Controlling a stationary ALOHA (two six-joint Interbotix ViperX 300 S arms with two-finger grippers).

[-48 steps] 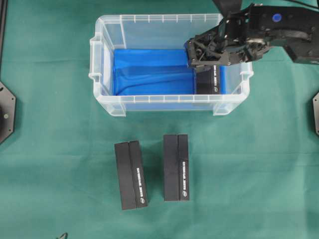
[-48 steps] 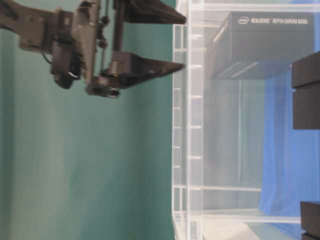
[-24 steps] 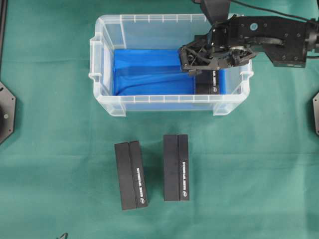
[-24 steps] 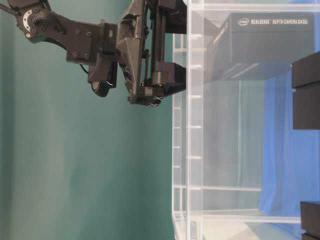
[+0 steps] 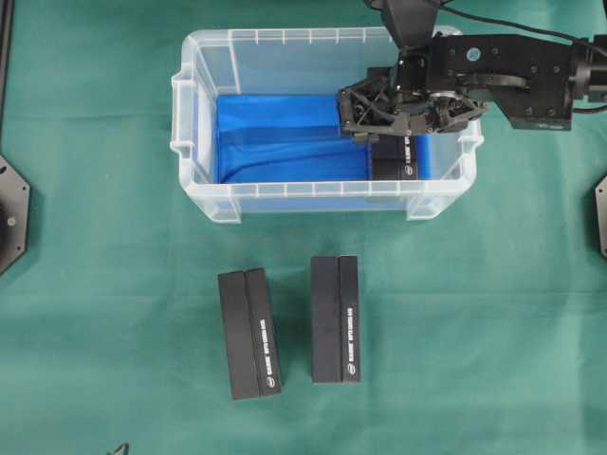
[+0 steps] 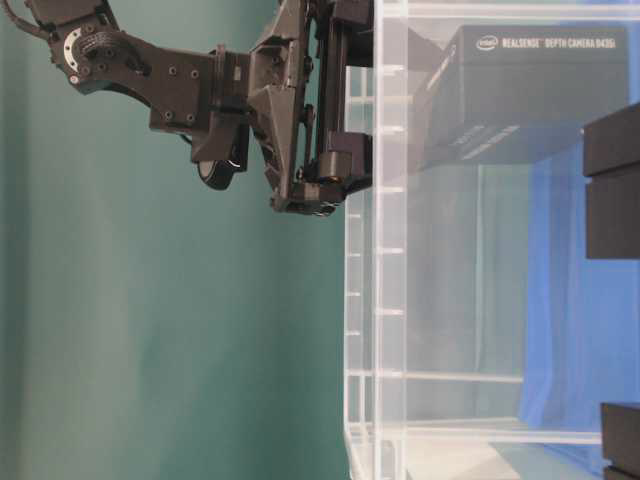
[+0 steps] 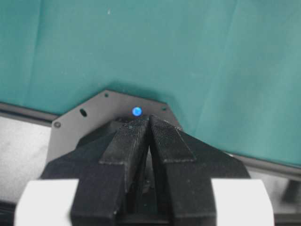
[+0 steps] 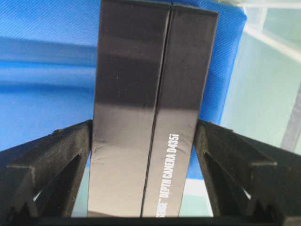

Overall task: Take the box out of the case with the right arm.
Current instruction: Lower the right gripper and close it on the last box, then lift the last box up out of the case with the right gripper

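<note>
A black box [image 5: 400, 159] printed "DEPTH CAMERA D435i" in white lies on the blue lining at the right end of a clear plastic case [image 5: 204, 104], which sits on a green cloth [image 5: 104, 284] at the upper middle of the overhead view. The right gripper [image 5: 368, 109] reaches down into the case over the box. In the right wrist view the box [image 8: 146, 113] fills the gap between the two spread fingers [image 8: 44, 160], one on each long side; whether the pads touch its sides cannot be told, and the box still lies on the lining. The right arm [image 5: 517, 71] comes in from the upper right edge, crossing the case's right rim. From table level, the gripper [image 6: 335, 150] sits at the case's clear wall with the box [image 6: 520, 90] showing through it.

Outside the case, two more black boxes lie side by side on the cloth, one to the left [image 5: 249, 333] and one to the right [image 5: 335, 318], both well apart from the case.

The left gripper [image 7: 148, 123] has its fingers pressed together with nothing between them, over a black base plate [image 7: 80, 117].
</note>
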